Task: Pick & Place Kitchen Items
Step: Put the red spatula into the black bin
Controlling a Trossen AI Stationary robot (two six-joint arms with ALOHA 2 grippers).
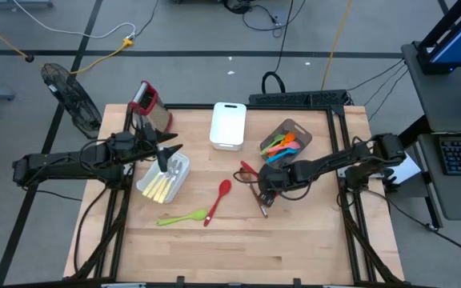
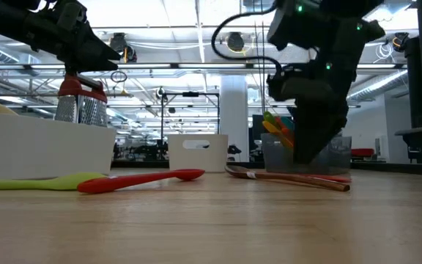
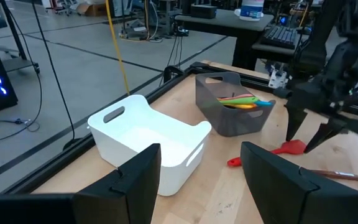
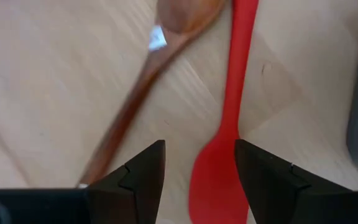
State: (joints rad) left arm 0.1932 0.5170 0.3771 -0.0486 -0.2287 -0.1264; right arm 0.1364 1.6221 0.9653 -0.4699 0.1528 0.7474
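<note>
right gripper [image 4: 199,165]: fingers apart, nothing between them, pointed down at the tabletop, hovering low over the utensils just in front of the grey bin
red spatula [image 4: 224,158]: directly under the rt gripper, blade end sits between the two fingers, handle runs away from it; not gripped
wooden spoon [image 4: 143,93]: just beside the red spatula, lying at an angle to it, flat on the wood; bowl close to the spatula's handle, spoon handle and spatula blade spread apart
grey bin [image 1: 287,141]: just behind the rt gripper, holds a bundle of coloured utensils (orange, green, blue, pink) leaning up out of it
red spoon [image 1: 218,201]: flat on table, off to the rt gripper's side toward the left arm, well clear of both grippers
green spoon [image 1: 181,217]: tip near the red spoon's handle end, nearer the table's front edge
left gripper [image 3: 199,177]: fingers wide apart, empty, held above the white tray w/ cutlery
white tray [image 1: 165,179]: right under the lft gripper, pale-yellow-handled cutlery lying inside
white bin [image 3: 146,140]: ahead of the lft gripper, looks empty in the wrist view, between the tray and the grey bin
box grater [image 1: 147,106]: steel w/ red top, behind the lft gripper near the table's far corner
table [image 1: 238,248]: pale wood, black frame round it
</note>
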